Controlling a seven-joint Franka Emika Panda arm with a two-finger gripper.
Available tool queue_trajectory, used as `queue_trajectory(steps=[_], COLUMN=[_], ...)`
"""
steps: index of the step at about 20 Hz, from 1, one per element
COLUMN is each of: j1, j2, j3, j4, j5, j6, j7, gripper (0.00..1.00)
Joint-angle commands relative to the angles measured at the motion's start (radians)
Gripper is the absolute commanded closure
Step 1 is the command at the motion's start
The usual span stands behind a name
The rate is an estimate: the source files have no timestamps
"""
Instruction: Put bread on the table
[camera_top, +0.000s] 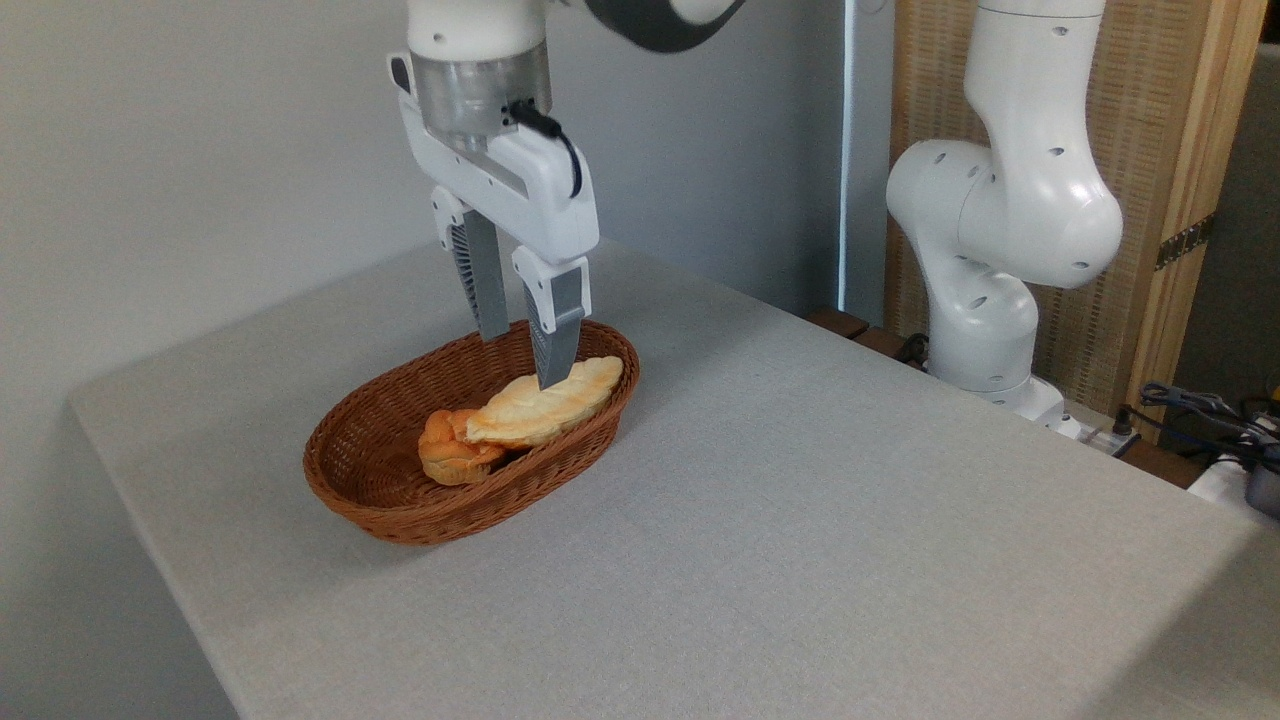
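Note:
The bread (545, 402), a long pale golden braided loaf with toasted patches, lies slanted in the brown wicker basket (400, 505) on the grey table (800, 520). Its lower end rests on a small orange bun (448, 450). My gripper (523, 358) hangs straight down over the basket's far end, fingers apart and open. The nearer fingertip (556, 372) comes down right at the loaf's upper part; whether it touches is unclear. The other finger (488, 300) stands behind it, near the basket's far rim. Nothing is held.
The arm's white base (985, 330) stands off the table's far right edge, with cables (1200, 410) beside it. A grey wall runs behind; a wood-and-cane panel (1150, 180) is at the back right. The table's edges drop off at left and front.

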Motion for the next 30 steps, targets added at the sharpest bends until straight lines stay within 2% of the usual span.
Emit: queue_trajectory(steps=[1,5,12,13,18,20,22,24,27,28,30], j1=[-0.006,-0.007,-0.009,-0.009,-0.009,-0.009,-0.007,-0.009,-0.009,-0.009,-0.009], j2=[-0.028,-0.009,0.026,0.037,0.052,0.058,0.063,0.064,0.064,0.066,0.072], j3=[-0.056,-0.121,-0.158,-0.179,-0.198,-0.205,-0.221,-0.231,-0.231,-0.231,-0.231], j4=[-0.106,-0.161,-0.192,-0.193,-0.213,-0.215,-0.216,-0.218,-0.224,-0.224,-0.224], j5=[-0.054,-0.075,-0.074,-0.074,-0.063,-0.043,0.044,0.064,0.064,0.064,0.064], j6=[0.051,0.105,0.198,0.209,0.217,0.22,0.218,0.218,0.221,0.221,0.223], j7=[-0.072,-0.096,-0.109,-0.109,-0.108,-0.105,-0.1,-0.102,-0.099,-0.099,-0.099], gripper=[0.0,0.0,0.0,0.0,0.0,0.0,0.0,0.0,0.18,0.27,0.54])
